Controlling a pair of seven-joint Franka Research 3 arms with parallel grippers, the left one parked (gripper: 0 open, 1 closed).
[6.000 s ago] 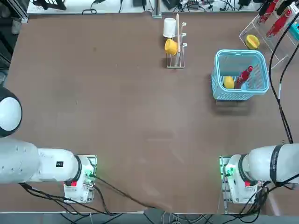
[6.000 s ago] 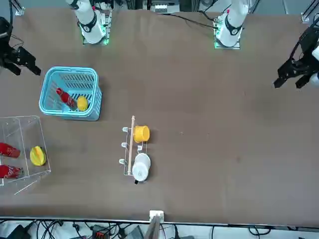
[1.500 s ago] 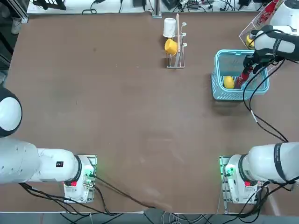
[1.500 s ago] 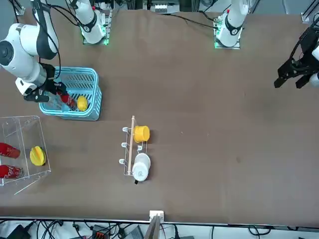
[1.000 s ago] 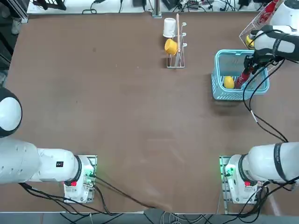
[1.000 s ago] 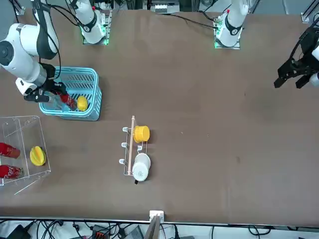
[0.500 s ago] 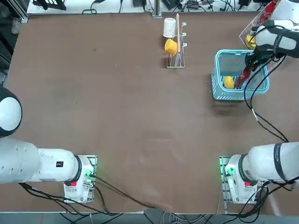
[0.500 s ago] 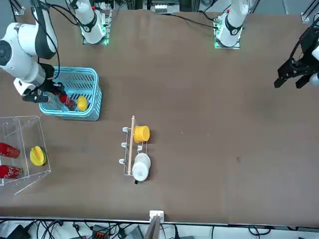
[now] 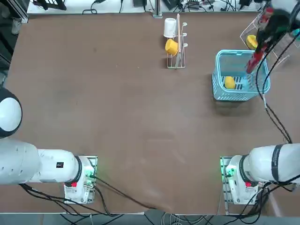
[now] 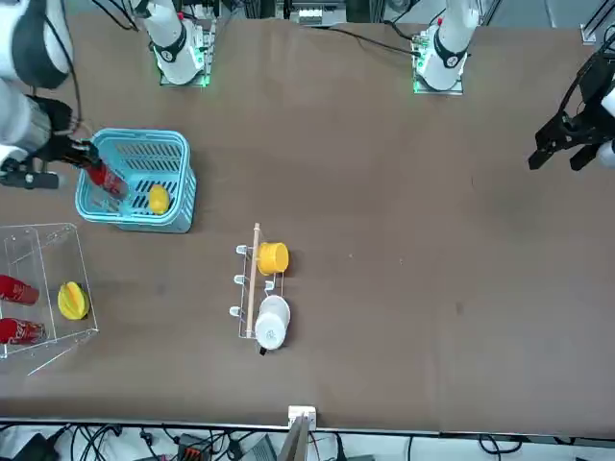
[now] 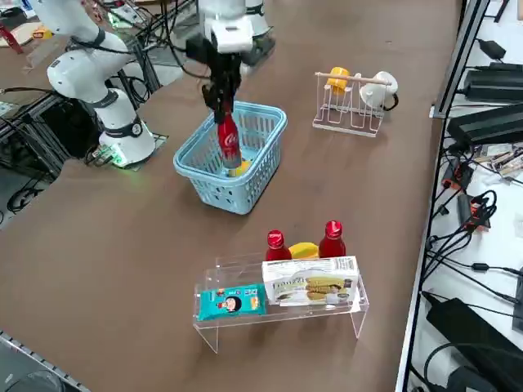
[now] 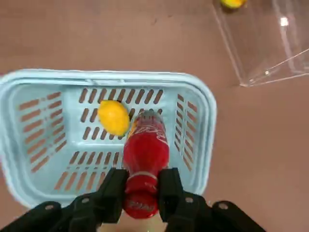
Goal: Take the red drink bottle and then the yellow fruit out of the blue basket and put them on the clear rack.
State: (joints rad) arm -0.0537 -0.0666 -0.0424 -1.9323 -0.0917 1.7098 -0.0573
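Observation:
My right gripper (image 12: 141,181) is shut on the neck of the red drink bottle (image 12: 145,150), which hangs upright from it. In the right side view the gripper (image 11: 221,102) holds the bottle (image 11: 228,139) lifted over the blue basket (image 11: 270,112), its base still about level with the rim. The yellow fruit (image 12: 113,117) lies on the basket floor (image 12: 72,164) beside the bottle's base. From overhead the bottle (image 9: 257,54) slants over the basket's far right corner (image 9: 241,51), with the fruit (image 9: 229,82) at its near left. The clear rack (image 11: 278,314) stands apart from the basket.
The rack (image 10: 43,279) holds two red bottles (image 11: 276,243) (image 11: 331,238), a yellow fruit (image 11: 302,250) and two snack packs. A wire stand (image 9: 176,42) with a yellow cup (image 10: 273,257) and a white cup (image 10: 273,322) stands at mid table.
The right gripper has risen with the red bottle, lifting it off the basket floor and shifting it toward the rack side. The yellow fruit has stayed put.

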